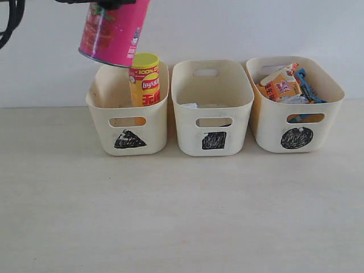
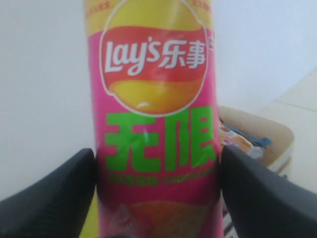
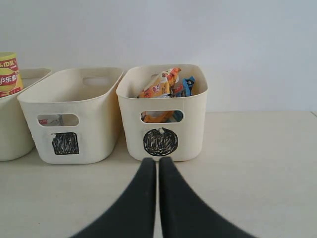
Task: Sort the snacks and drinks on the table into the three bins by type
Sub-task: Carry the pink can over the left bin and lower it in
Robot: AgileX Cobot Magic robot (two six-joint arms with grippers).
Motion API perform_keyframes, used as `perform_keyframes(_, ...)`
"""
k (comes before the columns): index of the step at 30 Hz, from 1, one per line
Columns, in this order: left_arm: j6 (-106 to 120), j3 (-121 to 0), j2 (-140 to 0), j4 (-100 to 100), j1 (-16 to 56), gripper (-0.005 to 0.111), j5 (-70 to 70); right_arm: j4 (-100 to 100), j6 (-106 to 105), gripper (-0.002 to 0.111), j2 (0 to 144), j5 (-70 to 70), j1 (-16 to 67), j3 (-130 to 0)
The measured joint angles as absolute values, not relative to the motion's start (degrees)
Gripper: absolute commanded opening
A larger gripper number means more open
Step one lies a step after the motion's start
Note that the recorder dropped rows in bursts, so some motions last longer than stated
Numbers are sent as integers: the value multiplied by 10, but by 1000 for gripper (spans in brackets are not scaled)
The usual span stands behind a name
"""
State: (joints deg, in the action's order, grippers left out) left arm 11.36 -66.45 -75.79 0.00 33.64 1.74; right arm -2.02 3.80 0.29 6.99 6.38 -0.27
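– Pink chip can (image 1: 112,31): where is it?
– In the air above the triangle bin (image 1: 99,102), the leftmost of three on the counter (image 1: 182,216). The left gripper (image 2: 156,171) is clamped on its body, a black finger (image 2: 54,198) on each side.
– Which way does it run?
– Its long axis is close to upright and leans a little, with the metal base down. The base hangs over the bin's opening, just beside the lid of the yellow can (image 1: 145,79) standing inside. I cannot tell whether they touch.
– So the coming move?
– Lowering, I judge. The bin lies straight below the gripper, and the free room is on the side away from the yellow can. A bump could tip that one.
– And the other arm?
– The right gripper (image 3: 157,171) has its jaws pressed together on nothing. It sits low over the counter in front of the circle bin (image 3: 198,99), well apart from the can. The left arm is nearer.
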Motion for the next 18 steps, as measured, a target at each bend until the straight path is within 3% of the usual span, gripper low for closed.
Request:
perform_keyframes(8, 39, -566, -784, -22, 249, 4, -240, -20, 38, 0, 3, 70, 64, -3)
perform_keyframes(18, -10, -555, -909, -25, 205, 4, -414, -20, 38, 0, 3, 70, 64, -3)
